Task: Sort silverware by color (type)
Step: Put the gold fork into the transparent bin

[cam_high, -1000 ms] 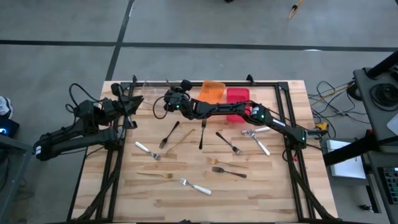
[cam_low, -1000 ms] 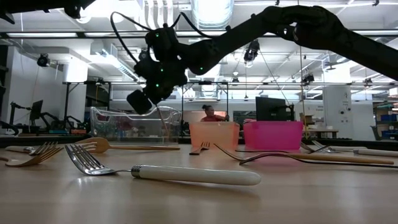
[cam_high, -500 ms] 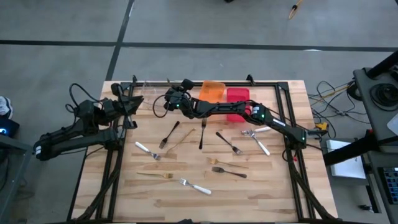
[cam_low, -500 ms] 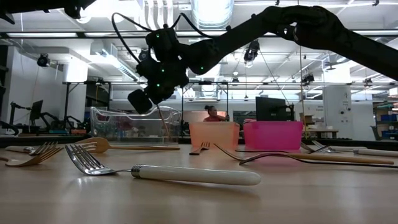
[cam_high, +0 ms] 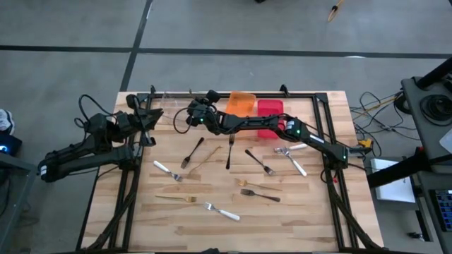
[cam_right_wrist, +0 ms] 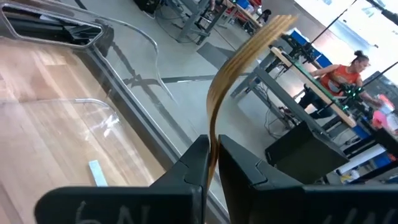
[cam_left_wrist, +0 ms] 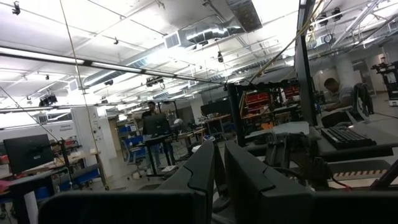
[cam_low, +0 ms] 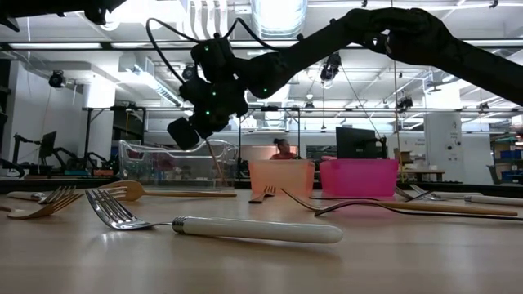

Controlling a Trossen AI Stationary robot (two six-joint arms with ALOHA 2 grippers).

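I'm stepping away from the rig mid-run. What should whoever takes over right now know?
Right hand: shut on a slim gold utensil, held over the clear plastic bin at the table's back.
Left hand: shut, holds nothing, parked at the left edge.
Left: about ten black, gold and pale-handled silver forks lie loose on the wooden table.
The orange bin and red bin look empty in the high view.

Two matte black jointed arms; green indicator lights on right arm's joints; black cables looping at wrists; flat dark tool fingers.
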